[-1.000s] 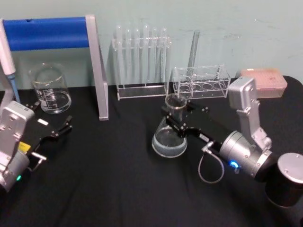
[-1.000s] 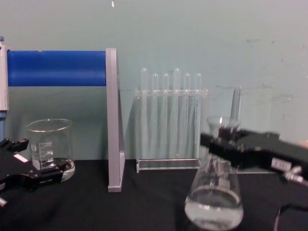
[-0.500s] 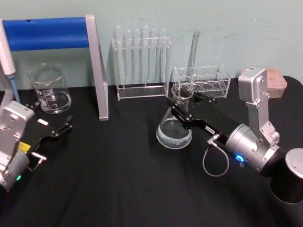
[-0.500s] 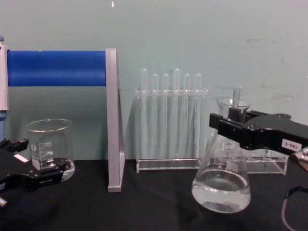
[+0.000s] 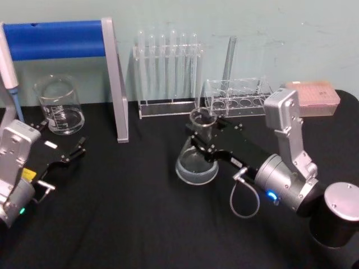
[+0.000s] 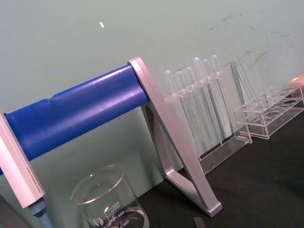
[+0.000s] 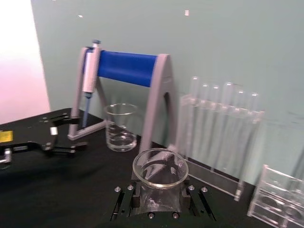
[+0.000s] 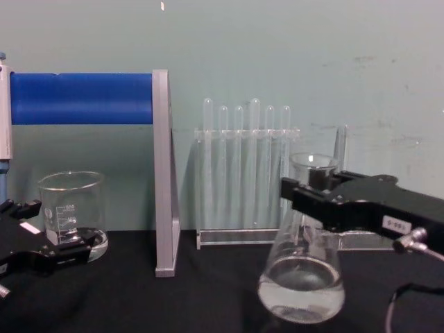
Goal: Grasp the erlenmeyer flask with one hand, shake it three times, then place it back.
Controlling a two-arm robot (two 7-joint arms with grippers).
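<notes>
The right hand [image 5: 203, 136] clamps the erlenmeyer flask [image 5: 196, 163] by its neck.

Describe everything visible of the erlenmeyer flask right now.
The erlenmeyer flask is clear glass: wide conical body, narrow neck, flared open rim, a shallow pool of clear liquid inside. The right gripper clamps its neck just below the rim. It leans slightly over the black table, near the test tube rack; whether its base rests there is unclear.
</notes>
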